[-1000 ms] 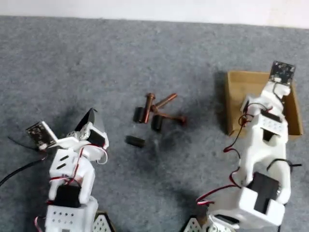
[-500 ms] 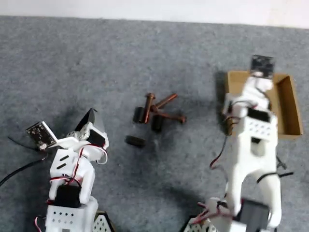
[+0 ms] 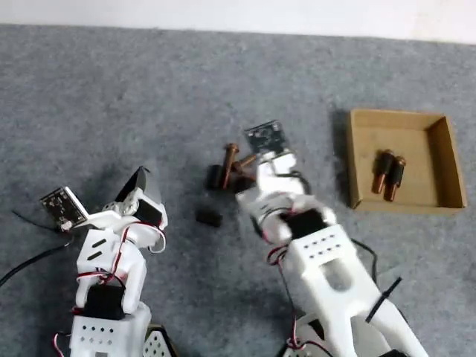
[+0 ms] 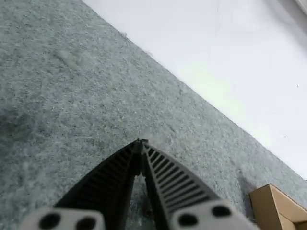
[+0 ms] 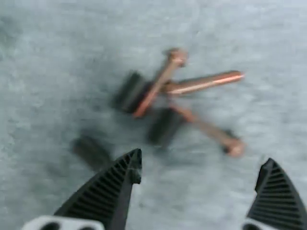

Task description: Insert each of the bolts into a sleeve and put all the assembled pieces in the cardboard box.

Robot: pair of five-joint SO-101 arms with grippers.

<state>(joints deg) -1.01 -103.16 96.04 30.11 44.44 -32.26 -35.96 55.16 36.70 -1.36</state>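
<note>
Right end effector (image 5: 201,160) wide open above loose bolts (image 5: 201,82) and sleeves (image 5: 91,149) on the bench (image 3: 111,89). Left end effector (image 4: 142,146) closed, well apart from them. Two assembled pieces (image 3: 388,175) lie in the cardboard box (image 3: 349,160).

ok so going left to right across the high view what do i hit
left gripper → lone black sleeve → right arm's wrist → cardboard box → two assembled pieces lying inside it. The bolt-and-sleeve pile is left out, since the wrist overlaps it.
</note>
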